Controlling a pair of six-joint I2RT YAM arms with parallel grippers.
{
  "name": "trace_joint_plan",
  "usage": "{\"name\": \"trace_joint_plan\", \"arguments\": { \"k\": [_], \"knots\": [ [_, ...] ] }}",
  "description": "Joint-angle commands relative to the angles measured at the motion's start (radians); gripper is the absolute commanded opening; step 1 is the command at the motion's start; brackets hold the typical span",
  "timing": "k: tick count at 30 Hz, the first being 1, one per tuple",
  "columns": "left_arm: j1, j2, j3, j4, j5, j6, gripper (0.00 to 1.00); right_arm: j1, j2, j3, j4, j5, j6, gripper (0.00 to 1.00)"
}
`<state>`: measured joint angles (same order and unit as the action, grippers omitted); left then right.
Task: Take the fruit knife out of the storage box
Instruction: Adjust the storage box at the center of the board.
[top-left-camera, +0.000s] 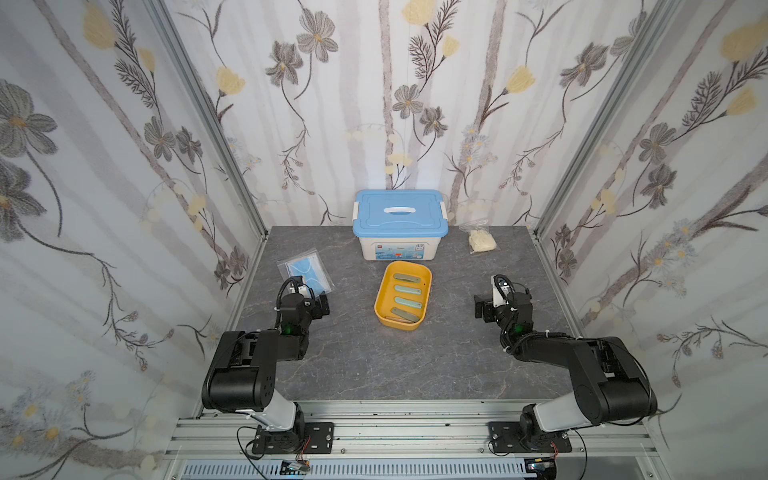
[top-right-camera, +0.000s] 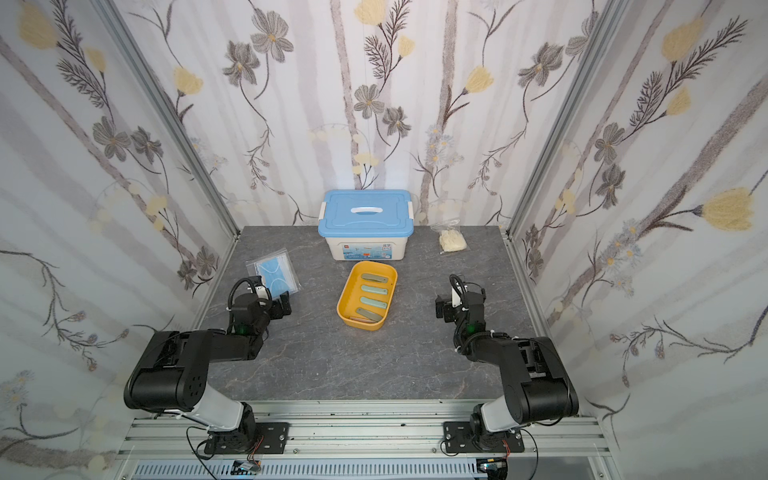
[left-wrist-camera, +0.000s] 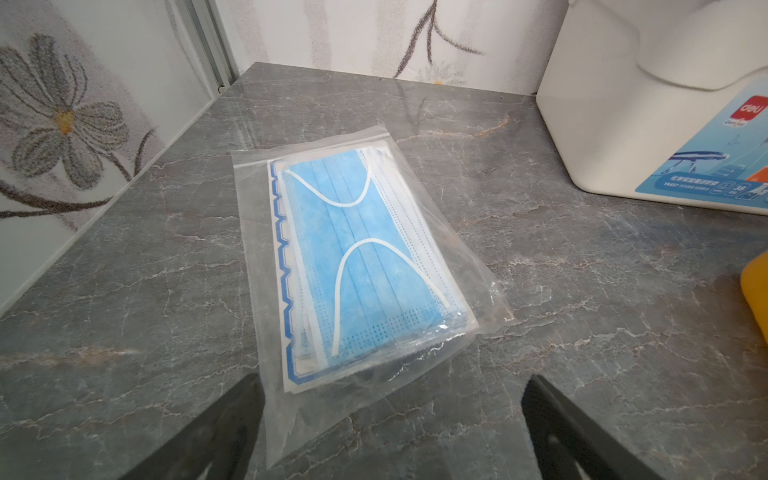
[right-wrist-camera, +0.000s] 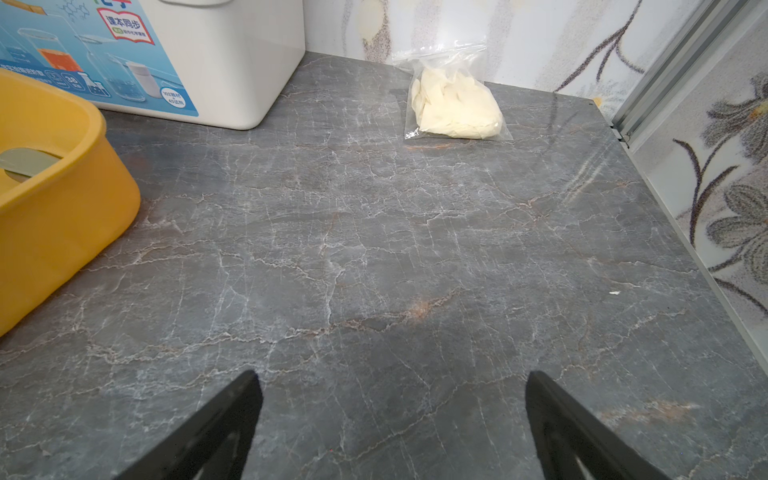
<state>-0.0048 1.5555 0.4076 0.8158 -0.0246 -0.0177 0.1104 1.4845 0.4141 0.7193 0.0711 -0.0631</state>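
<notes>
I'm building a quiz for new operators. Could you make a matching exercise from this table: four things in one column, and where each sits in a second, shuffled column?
Things
1. yellow tub
2. lidded box
3. mask bag
4. glove bag

Places
A. far right corner of the table
B. middle of the table
C. at the back, centre
D. left edge of the table

Pairs: 1-B, 2-C, 3-D, 4-A

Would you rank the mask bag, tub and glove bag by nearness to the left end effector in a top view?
1. Mask bag, just beyond the left end effector.
2. Tub, at centre.
3. Glove bag, far right corner.
</notes>
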Motion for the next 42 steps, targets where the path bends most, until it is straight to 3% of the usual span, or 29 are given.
{"name": "trace_joint_plan", "arguments": {
  "k": [1, 3, 4, 7, 12, 15, 19, 22, 23, 26, 28, 29, 35, 42],
  "knots": [
    [0.001, -0.047, 0.079, -0.13, 0.062, 0.033, 1.0, 0.0, -0.011, 0.035, -0.045, -0.04, -0.013, 1.0],
    [0.0, -0.073, 0.235, -0.425, 0.094, 0.05, 1.0, 0.007, -0.028, 0.095, -0.145, -0.044, -0.029, 1.0],
    [0.0, -0.077, 0.299, -0.528, 0.113, 0.049, 1.0, 0.018, -0.025, 0.177, -0.301, 0.009, -0.017, 1.0],
    [-0.022, -0.112, 0.393, -0.676, 0.137, 0.024, 1.0, 0.054, 0.099, 0.49, -0.763, 0.189, 0.076, 1.0],
    [-0.12, -0.136, 0.538, -0.964, 0.089, -0.067, 1.0, 0.176, 0.294, 0.828, -1.156, 0.289, 0.142, 1.0],
    [-0.207, -0.146, 0.603, -1.128, 0.083, -0.152, 1.0, 0.27, 0.311, 0.935, -1.28, 0.276, 0.187, 1.0],
    [-0.281, -0.179, 0.625, -1.259, 0.101, -0.337, 1.0, 0.35, 0.294, 1.066, -1.411, 0.072, 0.314, 0.99],
    [-0.309, -0.217, 0.6, -1.294, 0.166, -0.449, 1.0, 0.374, 0.295, 1.15, -1.465, -0.087, 0.415, 0.86],
    [-0.32, -0.225, 0.591, -1.308, 0.171, -0.48, 1.0, 0.377, 0.307, 1.183, -1.473, -0.168, 0.439, 0.66],
    [-0.346, -0.235, 0.556, -1.307, 0.224, -0.539, 1.0, 0.397, 0.408, 1.312, -1.53, -0.317, 0.478, 0.23],
    [-0.369, -0.234, 0.525, -1.272, 0.266, -0.581, 1.0, 0.406, 0.497, 1.407, -1.595, -0.348, 0.483, 0.04],
    [-0.382, -0.231, 0.514, -1.252, 0.288, -0.594, 1.0, 0.409, 0.535, 1.448, -1.623, -0.364, 0.482, 0.0],
    [-0.465, -0.169, 0.475, -1.16, 0.357, -0.674, 1.0, 0.417, 0.646, 1.573, -1.683, -0.32, 0.455, 0.0],
    [-0.543, -0.058, 0.576, -1.2, 0.301, -0.643, 1.0, 0.416, 0.727, 1.61, -1.778, -0.238, 0.421, 0.0]
  ]
}}
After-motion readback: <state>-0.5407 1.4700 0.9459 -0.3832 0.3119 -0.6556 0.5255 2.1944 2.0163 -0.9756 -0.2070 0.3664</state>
